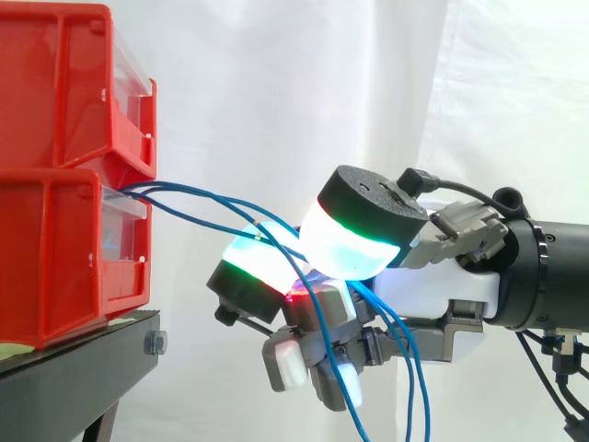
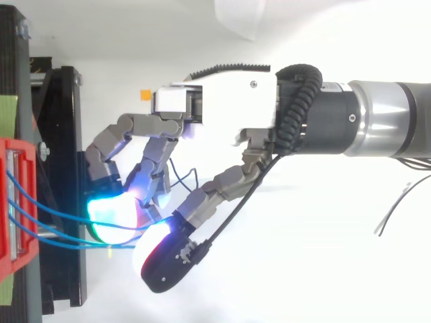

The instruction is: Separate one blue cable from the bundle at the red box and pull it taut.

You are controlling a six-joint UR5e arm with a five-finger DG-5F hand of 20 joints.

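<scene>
Two red bins (image 1: 64, 175) are stacked on a black stand (image 1: 83, 359) at the left. Three thin blue cables (image 1: 198, 207) leave the front of the lower bin (image 2: 15, 208) and run right towards my hand (image 1: 442, 285). My hand reaches in from the right with curled fingers. Its two large glowing pads (image 2: 111, 214) are pressed together around the cables (image 2: 60, 222). At least one cable passes between the pads; I cannot tell how many are pinched. Behind the pads the blue cables (image 1: 409, 368) hang down in loose loops below the palm (image 2: 222, 101).
The white curtain (image 1: 276, 83) hangs behind the work. The black stand's edge with a bolt (image 1: 155, 343) lies just below and left of the fingers. A green strip (image 2: 7, 111) lies on the stand in the top view. A thin dark wire (image 2: 397, 205) shows at the right.
</scene>
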